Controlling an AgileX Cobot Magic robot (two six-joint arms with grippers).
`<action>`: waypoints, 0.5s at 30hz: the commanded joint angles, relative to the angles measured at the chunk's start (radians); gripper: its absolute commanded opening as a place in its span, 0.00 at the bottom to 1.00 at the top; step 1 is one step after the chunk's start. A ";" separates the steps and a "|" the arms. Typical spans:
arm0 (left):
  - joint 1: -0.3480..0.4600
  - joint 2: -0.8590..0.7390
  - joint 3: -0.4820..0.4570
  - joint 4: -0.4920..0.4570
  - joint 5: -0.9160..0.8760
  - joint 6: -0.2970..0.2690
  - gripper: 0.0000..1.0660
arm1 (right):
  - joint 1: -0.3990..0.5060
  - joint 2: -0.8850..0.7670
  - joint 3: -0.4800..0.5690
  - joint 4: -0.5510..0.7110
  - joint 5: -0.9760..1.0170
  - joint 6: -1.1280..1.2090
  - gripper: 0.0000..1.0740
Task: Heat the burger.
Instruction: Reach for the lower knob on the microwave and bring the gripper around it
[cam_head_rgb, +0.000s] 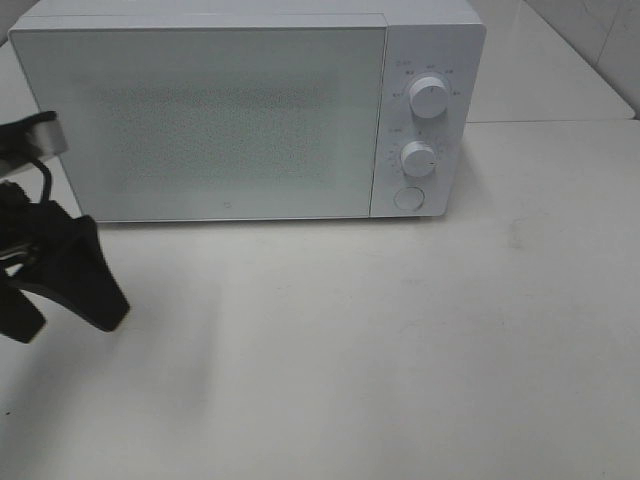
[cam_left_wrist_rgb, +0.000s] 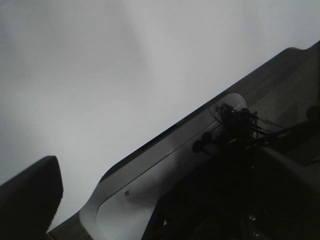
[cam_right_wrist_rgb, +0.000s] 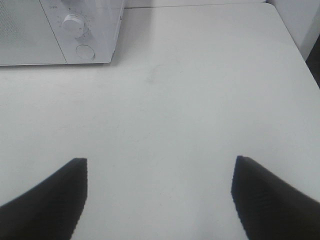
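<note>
**A:** What takes up most of the scene?

**B:** The white table (cam_head_rgb: 400, 350). In front of the microwave it lies bare from side to side, which leaves wide room for either arm. On the right, behind a straight seam, a second white surface (cam_head_rgb: 560, 70) meets it.

**A:** Any edges to mind?

**B:** The right wrist view shows the table's edge past the microwave's control side, with dark floor beyond it.

**A:** And the microwave?

**B:** The white microwave (cam_head_rgb: 445, 40) stands at the back of the table, facing the high camera. Its door (cam_head_rgb: 200, 120) is closed and frosted, so nothing inside shows.

**A:** So where is the burger?

**B:** I cannot tell. The burger shows in none of the three views.

**A:** The arms?

**B:** The left gripper (cam_head_rgb: 68, 322) hangs over the table's left side, in front of the door's left corner and apart from it. Its dark fingers are spread with nothing between them. The right gripper (cam_right_wrist_rgb: 160, 200) hovers over bare table, well apart from the microwave, with its fingers spread wide and empty.

**A:** And the smaller parts?

**B:** On the control panel there is an upper knob (cam_head_rgb: 430, 97), with a lower knob (cam_head_rgb: 418, 159) just beneath it. A round button (cam_head_rgb: 408, 198) sits near the microwave's bottom edge.
</note>
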 joint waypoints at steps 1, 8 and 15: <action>0.094 -0.103 0.001 0.144 0.056 -0.093 0.92 | -0.007 -0.026 0.000 0.000 -0.009 -0.014 0.71; 0.253 -0.314 0.001 0.320 0.091 -0.239 0.92 | -0.007 -0.026 0.000 0.000 -0.009 -0.014 0.71; 0.272 -0.495 0.001 0.379 0.106 -0.255 0.92 | -0.007 -0.026 0.000 0.000 -0.009 -0.014 0.71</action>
